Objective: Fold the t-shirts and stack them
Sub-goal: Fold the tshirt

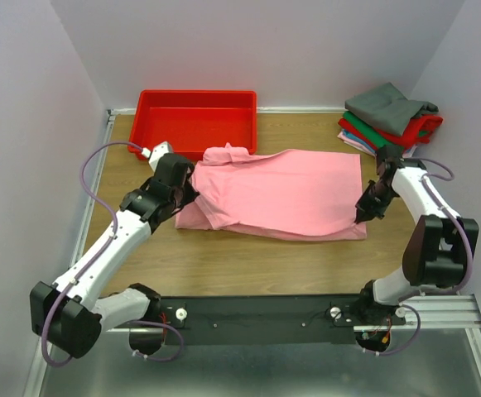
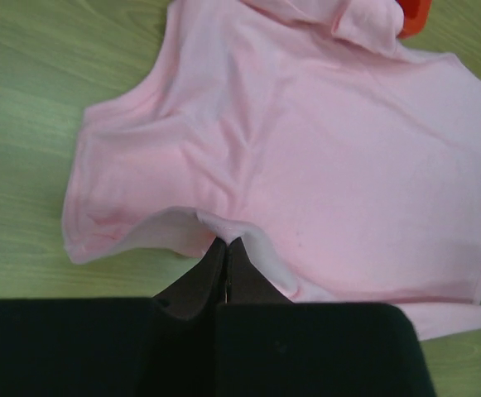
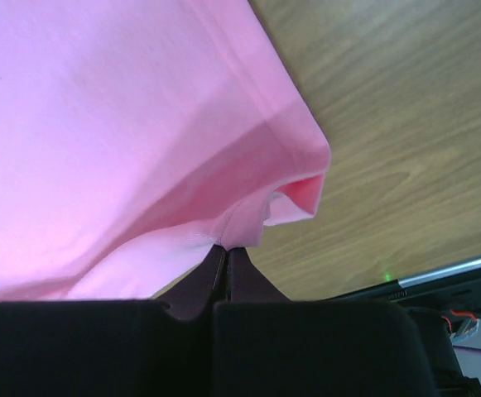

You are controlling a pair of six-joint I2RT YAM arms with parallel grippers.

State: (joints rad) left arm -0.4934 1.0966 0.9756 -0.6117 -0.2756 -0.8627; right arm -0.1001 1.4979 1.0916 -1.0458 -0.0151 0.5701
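The pink t-shirt (image 1: 281, 190) lies spread over the middle of the table (image 1: 248, 273), just in front of the red tray (image 1: 197, 93) and near the stack of folded t-shirts (image 1: 389, 120), with my left pincer (image 2: 226, 245) nipped tight on its left edge and my right pincer (image 3: 226, 251) clamped on its right hem.

1. The left arm (image 1: 108, 248), with white links and black joints, reaches forward to the left edge of the plain light pink cloth t-shirt (image 1: 298, 190).
2. On the left gripper (image 2: 226, 241), the dark fingers (image 2: 203, 281) are pressed together and pinch a fold at the shirt's near-left edge.
3. The right arm (image 1: 426, 207) has its elbow raised outside the shirt's right edge, with the forearm angled back toward it.
4. On the right gripper (image 3: 226, 248), the fingers are closed and nip the hem at the shirt's near-right corner.
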